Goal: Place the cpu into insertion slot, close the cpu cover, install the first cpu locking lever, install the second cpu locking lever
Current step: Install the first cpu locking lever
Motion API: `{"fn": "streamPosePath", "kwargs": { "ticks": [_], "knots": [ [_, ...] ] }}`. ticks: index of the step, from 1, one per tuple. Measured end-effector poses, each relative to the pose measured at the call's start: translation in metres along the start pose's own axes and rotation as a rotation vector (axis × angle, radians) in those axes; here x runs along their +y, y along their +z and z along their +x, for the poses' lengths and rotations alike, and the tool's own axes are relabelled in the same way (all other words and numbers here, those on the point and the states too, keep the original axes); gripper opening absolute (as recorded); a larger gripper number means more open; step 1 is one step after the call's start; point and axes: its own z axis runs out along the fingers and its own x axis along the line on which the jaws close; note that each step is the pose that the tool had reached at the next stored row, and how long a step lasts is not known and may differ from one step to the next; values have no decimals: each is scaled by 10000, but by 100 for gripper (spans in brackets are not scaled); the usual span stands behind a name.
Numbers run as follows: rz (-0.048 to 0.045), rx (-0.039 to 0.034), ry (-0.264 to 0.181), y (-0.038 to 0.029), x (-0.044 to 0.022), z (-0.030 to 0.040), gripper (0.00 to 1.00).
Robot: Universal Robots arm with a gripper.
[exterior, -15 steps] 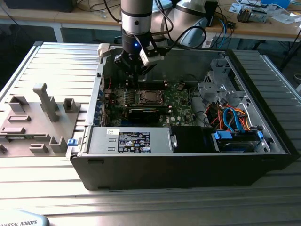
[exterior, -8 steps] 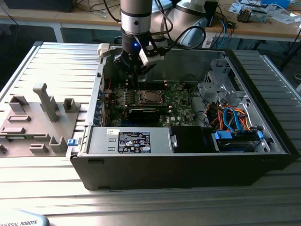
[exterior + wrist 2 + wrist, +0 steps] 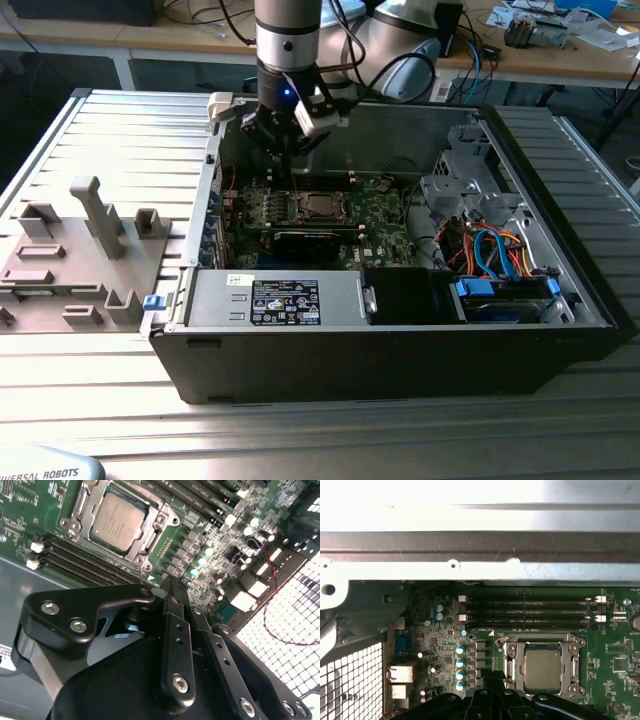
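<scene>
the gripper, fingers pinched together and empty, hangs over the green board; the cpu sits in its socket toward ten o'clock in the second wrist view.

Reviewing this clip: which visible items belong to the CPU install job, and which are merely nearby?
Part of the job:
- cpu, seated in the insertion slot
- cpu cover, lying around the chip
- gripper, above the board beside the socket

Just nearby:
- memory slots
- power supply
- drive cage with cables
- grey fixture blocks
</scene>
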Motion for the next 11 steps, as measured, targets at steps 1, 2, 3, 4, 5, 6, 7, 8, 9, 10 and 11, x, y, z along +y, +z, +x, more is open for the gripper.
{"fn": "streamPosePath", "kwargs": {
  "ticks": [1, 2, 3, 4, 5, 6, 7, 8, 9, 10, 11],
  "knots": [
    [-14, 0, -54, 3, 7, 4, 11],
    [-22, -1, -108, 6, 11, 8, 11],
    [-35, -2, -187, 10, 17, 13, 11],
    [-42, -1, -234, 12, 21, 18, 11],
    [-51, -1, -292, 15, 27, 26, 11],
    [-55, 0, -336, 18, 35, 32, 11],
    [-61, -1, -371, 23, 49, 37, 11],
    [-64, -1, -384, 26, 64, 39, 11],
    [-69, -2, -401, 33, 98, 40, 11],
    [-71, -1, -408, 36, 119, 40, 11],
    [-71, 0, -415, 39, 140, 40, 11]
  ]
}}
